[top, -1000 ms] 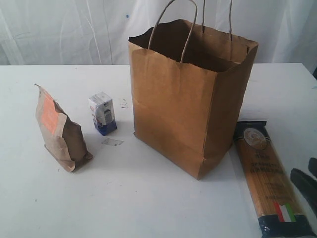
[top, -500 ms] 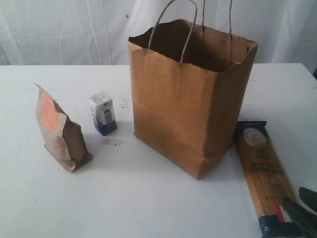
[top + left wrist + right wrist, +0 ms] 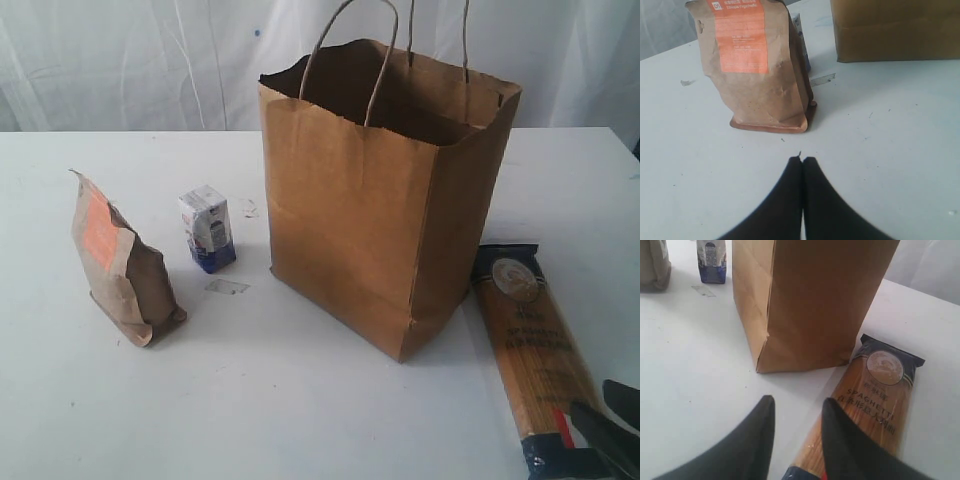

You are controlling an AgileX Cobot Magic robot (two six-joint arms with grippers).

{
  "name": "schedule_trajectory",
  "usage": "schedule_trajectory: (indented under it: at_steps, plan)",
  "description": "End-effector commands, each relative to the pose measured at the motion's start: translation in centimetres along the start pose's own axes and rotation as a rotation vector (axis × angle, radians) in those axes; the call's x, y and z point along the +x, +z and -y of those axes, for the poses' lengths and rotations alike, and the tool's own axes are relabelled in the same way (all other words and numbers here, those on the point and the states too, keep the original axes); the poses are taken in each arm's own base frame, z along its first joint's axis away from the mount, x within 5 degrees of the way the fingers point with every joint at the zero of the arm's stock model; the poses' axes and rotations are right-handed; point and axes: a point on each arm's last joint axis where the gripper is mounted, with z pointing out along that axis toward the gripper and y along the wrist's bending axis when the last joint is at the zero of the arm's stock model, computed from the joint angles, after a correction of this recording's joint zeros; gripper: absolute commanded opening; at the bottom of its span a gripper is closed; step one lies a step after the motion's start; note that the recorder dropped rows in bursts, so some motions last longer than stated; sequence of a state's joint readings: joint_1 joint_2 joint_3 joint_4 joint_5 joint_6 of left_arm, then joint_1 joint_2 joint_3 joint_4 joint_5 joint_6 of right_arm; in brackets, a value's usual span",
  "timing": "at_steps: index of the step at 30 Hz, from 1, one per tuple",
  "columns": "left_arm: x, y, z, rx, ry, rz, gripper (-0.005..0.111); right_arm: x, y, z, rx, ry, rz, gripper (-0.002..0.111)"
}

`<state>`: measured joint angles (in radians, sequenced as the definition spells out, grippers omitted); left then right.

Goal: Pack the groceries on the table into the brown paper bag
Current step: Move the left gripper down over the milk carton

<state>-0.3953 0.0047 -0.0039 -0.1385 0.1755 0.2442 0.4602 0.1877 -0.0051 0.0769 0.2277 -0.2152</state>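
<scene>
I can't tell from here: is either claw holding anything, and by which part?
Nothing is held. The left claw is shut on air, short of the brown pouch. The right claw is open at the near end of the spaghetti packet.

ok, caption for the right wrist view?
Right pincer, jaws apart, at one end of the spaghetti packet lying beside the brown paper bag.

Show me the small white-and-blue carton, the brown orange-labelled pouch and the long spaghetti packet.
Small white-and-blue carton [image 3: 208,230], exterior view, front face.
Brown orange-labelled pouch [image 3: 739,42], left wrist view, orange label.
Long spaghetti packet [image 3: 872,400], right wrist view, printed middle.
</scene>
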Motion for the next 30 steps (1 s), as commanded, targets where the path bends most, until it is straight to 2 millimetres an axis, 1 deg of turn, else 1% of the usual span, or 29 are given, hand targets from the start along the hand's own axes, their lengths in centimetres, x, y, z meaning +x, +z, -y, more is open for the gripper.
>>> schedule_trajectory:
  at_steps: [1,3,4,6,8,11,13,16,19,20,21,24,26,27,29,30]
  plan:
    - [0.1,0.0,0.0,-0.002,-0.009,0.001,0.0,0.1,0.0,0.0,0.007,-0.008,0.002,0.031]
    - [0.0,0.0,0.1,0.003,-0.056,0.016,0.0,0.1,0.0,0.0,0.007,-0.008,0.002,0.031]
    - [-0.2,0.0,0.2,0.018,-0.144,0.032,0.0,0.1,0.0,0.0,0.007,-0.008,0.002,0.031]
    - [-0.8,0.0,0.3,0.044,-0.392,0.091,0.0,0.1,0.0,0.0,0.007,-0.008,0.002,0.031]
    - [-1.4,-0.1,0.0,0.039,-0.521,0.169,0.0,0.1,0.0,0.0,0.007,-0.008,0.002,0.031]
    - [-1.8,-0.2,-0.2,0.038,-0.622,0.217,0.0,0.1,0.0,0.0,0.007,-0.008,0.002,0.031]
    - [-1.8,-0.2,-0.2,0.039,-0.625,0.217,0.0,0.1,0.0,0.0,0.007,-0.008,0.002,0.031]
    - [-1.8,-0.2,-0.1,0.055,-0.681,0.207,0.0,0.1,0.0,0.0,0.007,0.01,0.002,0.031]
    - [-1.9,-0.2,-0.1,0.083,-0.859,0.214,0.0,0.1,0.0,0.0,0.007,0.009,0.002,0.031]
    - [-2.0,-0.3,0.0,0.094,-0.884,0.205,0.0,0.1,0.0,0.0,0.007,0.009,0.002,0.031]
    - [-3.0,-0.8,0.1,0.122,-0.878,0.204,0.0,0.1,0.0,0.0,0.007,0.009,0.002,0.031]
    - [-7.1,-3.3,0.2,0.201,-0.744,0.239,0.0,0.1,0.0,0.0,0.007,0.009,0.002,0.031]
    - [-10.3,-6.0,0.4,0.261,-0.628,0.276,0.0,0.1,0.0,0.0,0.007,0.009,0.002,0.031]
    - [-11.4,-7.1,0.4,0.273,-0.574,0.276,0.0,0.1,0.0,0.0,0.007,0.009,0.002,0.031]
    - [-13.9,-9.1,0.4,0.289,-0.484,0.224,0.0,0.1,0.0,0.0,0.007,0.009,0.002,0.031]
    - [-15.1,-9.6,0.2,0.285,-0.442,0.169,0.0,0.1,0.0,0.0,0.007,0.009,0.002,0.031]
